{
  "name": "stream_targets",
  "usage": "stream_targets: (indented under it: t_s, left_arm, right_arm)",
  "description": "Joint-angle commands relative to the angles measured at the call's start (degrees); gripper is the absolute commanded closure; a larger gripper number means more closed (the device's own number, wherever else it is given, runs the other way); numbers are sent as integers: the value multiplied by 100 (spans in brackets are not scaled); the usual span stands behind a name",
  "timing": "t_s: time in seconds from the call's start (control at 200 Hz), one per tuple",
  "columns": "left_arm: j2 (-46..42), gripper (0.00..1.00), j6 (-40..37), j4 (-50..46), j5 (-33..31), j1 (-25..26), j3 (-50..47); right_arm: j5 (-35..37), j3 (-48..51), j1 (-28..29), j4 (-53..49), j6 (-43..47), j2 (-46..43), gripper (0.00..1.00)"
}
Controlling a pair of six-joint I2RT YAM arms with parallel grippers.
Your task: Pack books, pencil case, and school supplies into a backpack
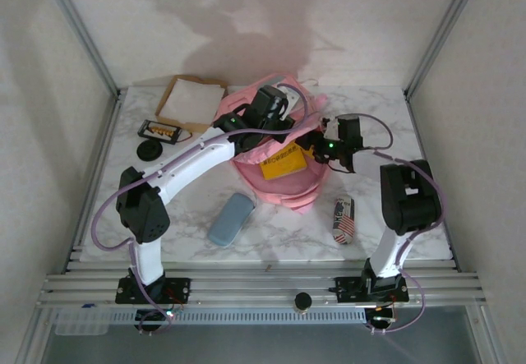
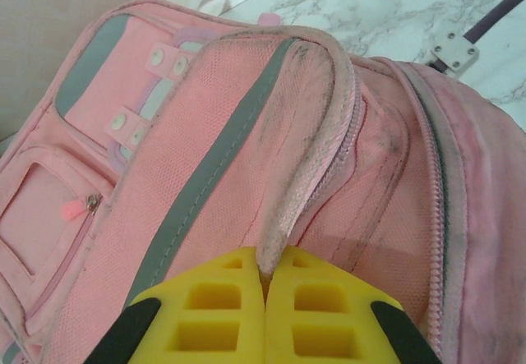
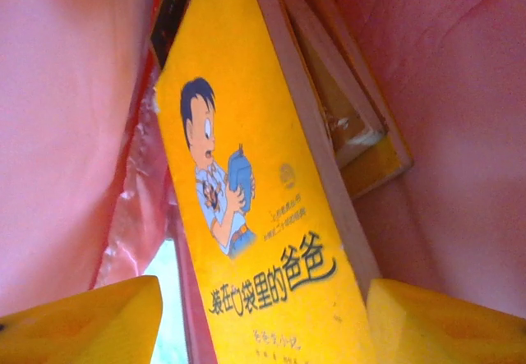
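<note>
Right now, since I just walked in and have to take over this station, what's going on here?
Two robot arms are packing a pink backpack. The left arm's jaws are shut on the rim of its opening, holding it up. The right arm reaches into the opening; its jaws stand open over the large yellow book, which sits inside with another book behind it. A blue-grey pencil case and a flag-print item lie on the table, not yet packed.
</note>
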State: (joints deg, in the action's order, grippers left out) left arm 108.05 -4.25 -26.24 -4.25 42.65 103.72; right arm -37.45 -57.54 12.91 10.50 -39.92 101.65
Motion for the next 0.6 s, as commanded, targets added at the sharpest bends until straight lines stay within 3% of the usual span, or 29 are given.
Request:
stream_targets:
  t_s: [0.0, 0.075, 0.2, 0.426, 0.596]
  left_arm:
    - [-109, 100, 298, 369, -85, -3, 271]
    - [-100, 100, 353, 379, -87, -3, 289]
    - [-100, 100, 425, 451, -71, -3, 297]
    - [-82, 100, 493, 448, -111, -3, 352]
    - [39, 100, 590, 260, 64, 30, 573]
  right_arm:
    - [1016, 331, 203, -1094, 378, -784, 27]
    - [1492, 698, 255, -1375, 307, -1290, 23]
    - [1891, 924, 805, -1680, 141, -1658, 27]
    - [2051, 989, 1554, -1193, -588, -1203, 29]
    - [1905, 689, 1634, -312, -973, -358, 35]
